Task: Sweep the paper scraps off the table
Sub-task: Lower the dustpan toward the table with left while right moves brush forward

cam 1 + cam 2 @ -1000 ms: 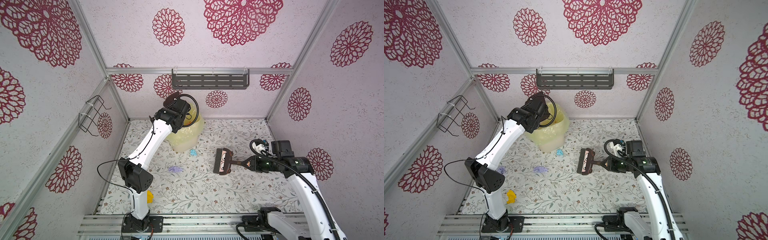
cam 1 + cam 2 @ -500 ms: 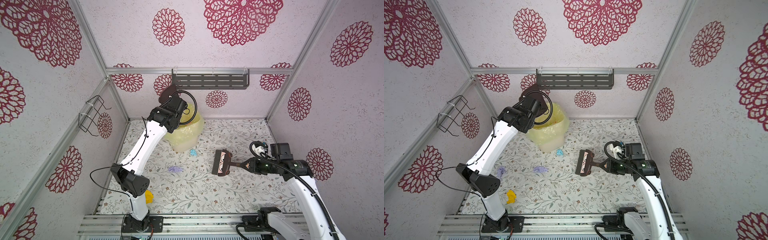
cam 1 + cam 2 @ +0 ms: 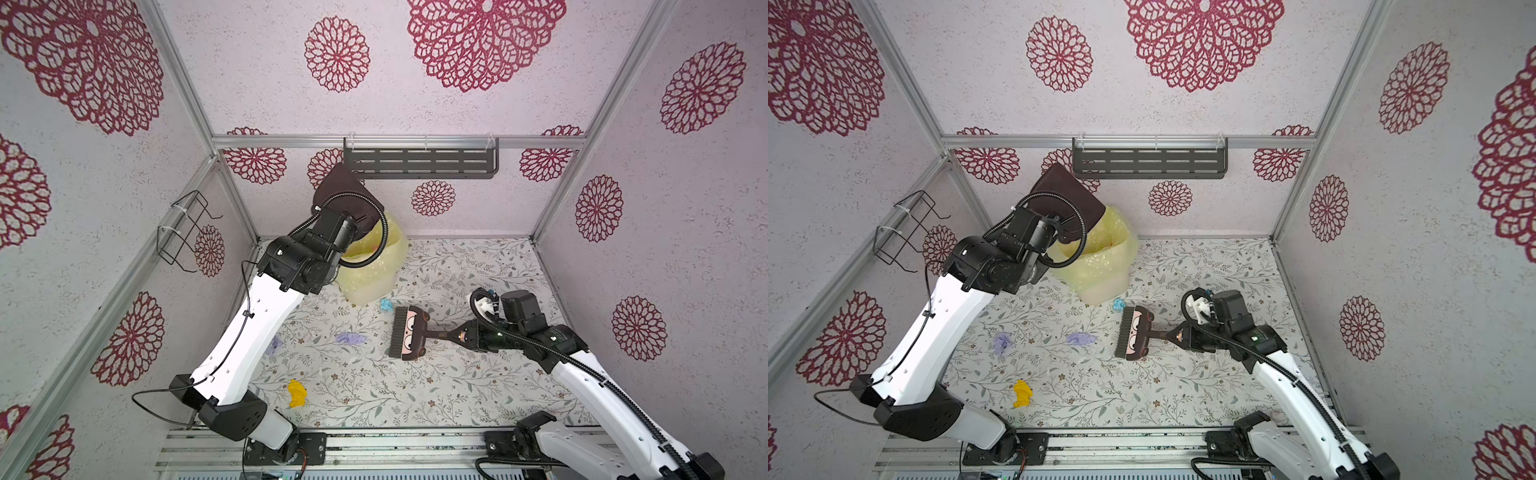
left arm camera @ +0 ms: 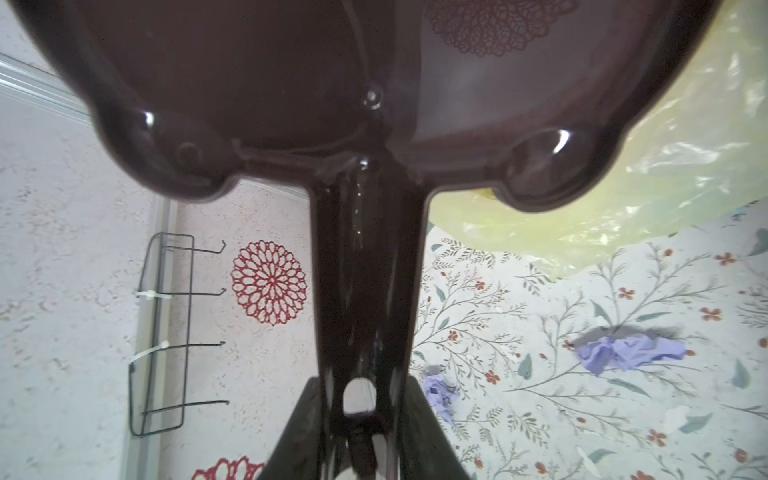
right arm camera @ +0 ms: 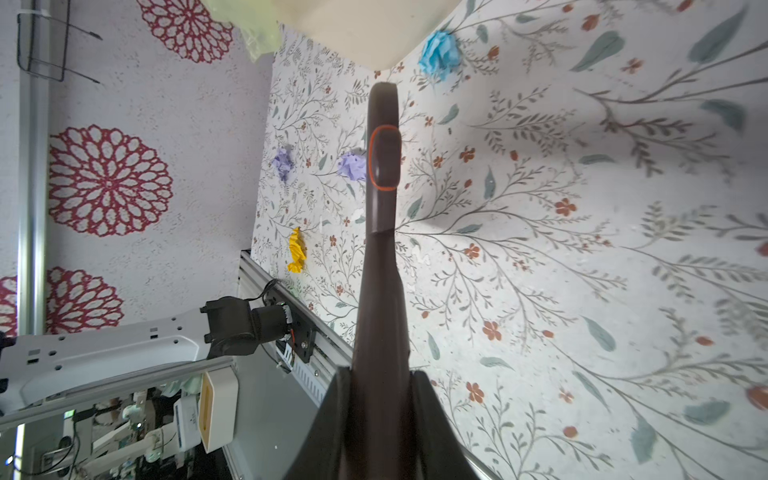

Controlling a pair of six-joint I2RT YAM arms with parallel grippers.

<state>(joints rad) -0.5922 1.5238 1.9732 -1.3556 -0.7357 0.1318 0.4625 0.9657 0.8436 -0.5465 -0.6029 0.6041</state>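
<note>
On the table (image 3: pixel 457 266), the yellow-lined bin (image 3: pixel 374 282) at eleven o'clock sits beneath the dustpan (image 3: pixel 340 195) clamped by the left gripper (image 4: pixel 359 432), and the hand brush (image 3: pixel 409 332) clamped in the right gripper (image 5: pixel 380 415), stroked too briskly, could scatter the paper scraps (image 3: pixel 351 338) lying from centre to seven o'clock.

Glossy white shell links (image 3: pixel 598 386) with small screw holes, matte black joint housings (image 3: pixel 291 262). Ribbed black conduit (image 3: pixel 385 232) loops at each wrist; a thin black wire (image 3: pixel 247 291) is clipped along the left arm (image 3: pixel 232 365). The left end effector (image 4: pixel 361 399) has dark wedge fingers.
</note>
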